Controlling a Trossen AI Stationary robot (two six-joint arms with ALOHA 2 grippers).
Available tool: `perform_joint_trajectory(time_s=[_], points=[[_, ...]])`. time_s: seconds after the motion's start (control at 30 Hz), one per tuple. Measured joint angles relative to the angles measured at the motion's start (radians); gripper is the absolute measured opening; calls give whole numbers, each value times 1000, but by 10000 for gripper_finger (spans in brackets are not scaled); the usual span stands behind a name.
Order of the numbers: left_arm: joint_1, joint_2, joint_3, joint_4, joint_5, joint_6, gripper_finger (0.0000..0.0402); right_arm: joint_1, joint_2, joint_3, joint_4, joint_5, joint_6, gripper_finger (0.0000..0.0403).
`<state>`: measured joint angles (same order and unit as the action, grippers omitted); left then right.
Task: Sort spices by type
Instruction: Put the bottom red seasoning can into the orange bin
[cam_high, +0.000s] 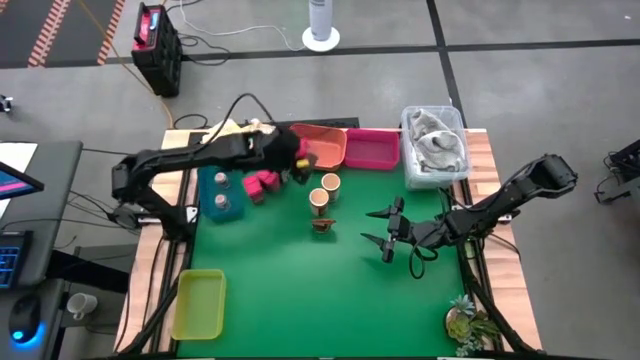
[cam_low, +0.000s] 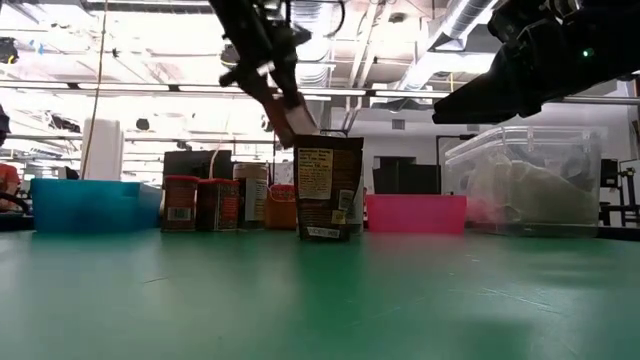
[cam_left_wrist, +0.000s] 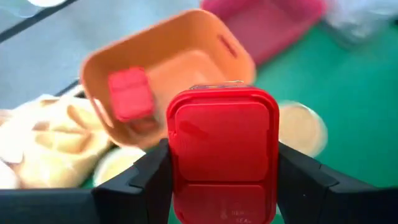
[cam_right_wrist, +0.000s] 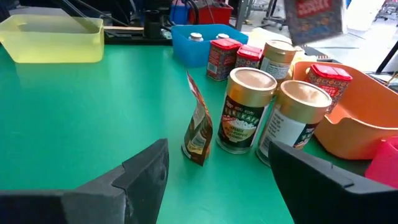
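1. From above we see the left arm stretched across the far left of the green desk, its left end effector at the near rim of the orange tray — but what it carries is hardly visible there.
2. The left wrist view settles that: the two dark fingers are pinching a red spice box held above the desk, and a second red box already lies inside the orange tray, with the pale yellow cloth beside it.
3. The right wrist view shows the labels and lids: two round jars stand just beside each other, a brown pouch leans next to them, and more red boxes stand by the blue tray, which holds two small shakers.
4. The low view shows the brown pouch standing upright in the middle, with the magenta tray to its right.
5. The right arm reaches in from the right edge — its right end effector hovers over bare desk near the middle, fingers spread wide and holding nothing.
6. The yellow-green tray sits at the near left corner, well apart from the spices.
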<state>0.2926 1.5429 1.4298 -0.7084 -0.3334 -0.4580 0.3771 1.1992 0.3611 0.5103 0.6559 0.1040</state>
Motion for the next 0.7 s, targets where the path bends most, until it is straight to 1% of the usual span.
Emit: perform_joint_trajectory(time_s=[0.07,0.13,0.43,0.53,0.7], points=[[39,25,2,61,20,22,210,-3,0,0,-2,0,0,301],[72,51,23,89,21,39,210,-8,0,0,-4,0,0,301],[156,249,202,53,25,95,210,-26,0,0,-18,1,0,301],[170,313,240,43,24,97,211,-26,0,0,-20,1,0,301],[168,400,279,24,22,128,226,-26,0,0,-19,1,0,301]])
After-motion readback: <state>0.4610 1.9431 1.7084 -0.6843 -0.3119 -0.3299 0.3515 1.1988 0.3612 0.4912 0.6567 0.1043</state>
